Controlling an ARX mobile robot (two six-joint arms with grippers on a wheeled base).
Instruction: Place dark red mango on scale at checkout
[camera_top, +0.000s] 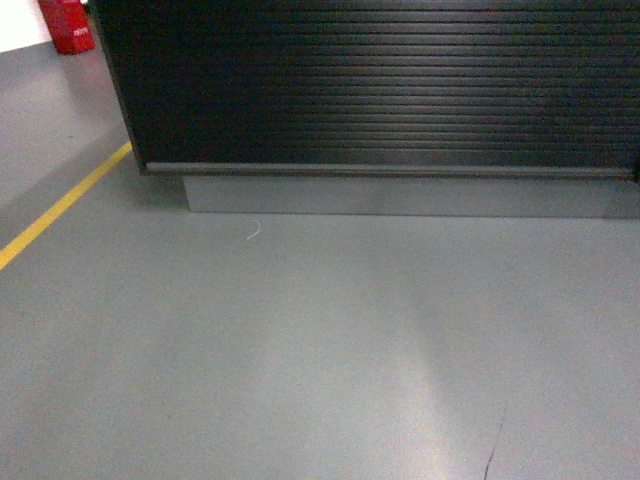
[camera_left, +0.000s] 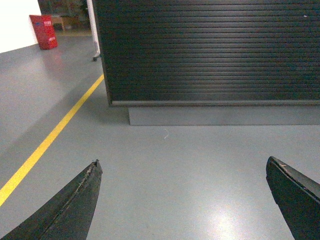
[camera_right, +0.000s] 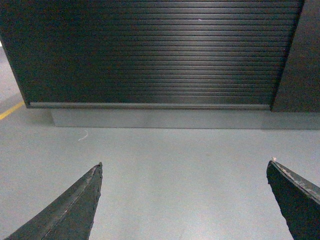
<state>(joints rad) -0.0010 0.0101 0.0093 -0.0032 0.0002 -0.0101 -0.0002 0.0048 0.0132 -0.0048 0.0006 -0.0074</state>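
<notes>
Facing the checkout (camera_top: 380, 90), both grippers spread wide and holding nothing.

Its ribbed black front fills my head view above a grey plinth (camera_top: 400, 196); neither mango nor scale shows in any view. My left gripper (camera_left: 182, 172) and right gripper (camera_right: 184, 172) hang over the grey floor (camera_top: 300, 340), jaws far apart. A yellow line (camera_top: 60, 205) runs off left, a red box (camera_top: 68, 25) beyond.

The checkout (camera_top: 380, 90) front is black with horizontal ribs; the floor (camera_top: 300, 340) is grey, with a yellow line (camera_top: 60, 205).
</notes>
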